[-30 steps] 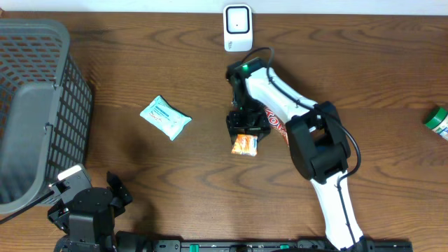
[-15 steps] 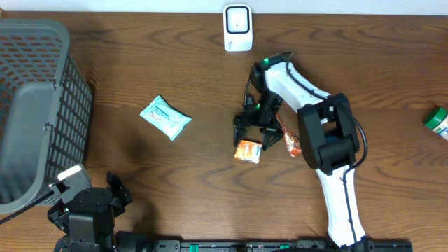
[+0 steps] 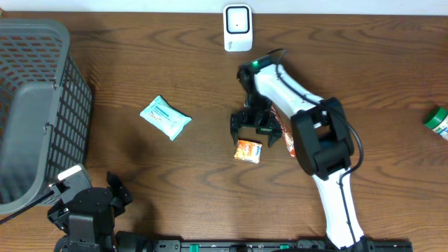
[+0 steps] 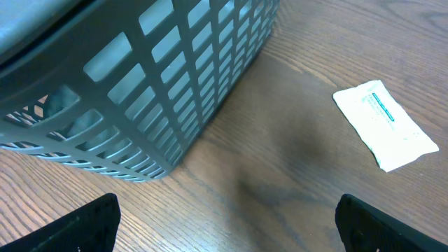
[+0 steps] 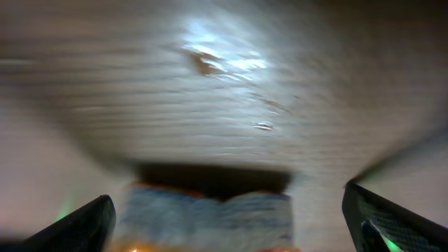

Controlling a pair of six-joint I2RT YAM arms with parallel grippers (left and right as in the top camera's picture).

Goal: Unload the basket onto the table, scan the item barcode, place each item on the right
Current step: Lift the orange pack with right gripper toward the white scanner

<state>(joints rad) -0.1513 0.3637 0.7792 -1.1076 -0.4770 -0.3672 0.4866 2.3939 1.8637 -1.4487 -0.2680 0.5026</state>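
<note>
The right pincer gapes wide, gripping nothing, hovering just beside the orange packet.

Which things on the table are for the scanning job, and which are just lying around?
For the job:
- white barcode scanner
- orange snack packet
- right gripper, open, close by the packet

Just lying about:
- pale blue wipes packet
- grey basket
- green bottle
- red packet beside the arm

surface: table, dark brown wood grain | far edge: pale strip
</note>
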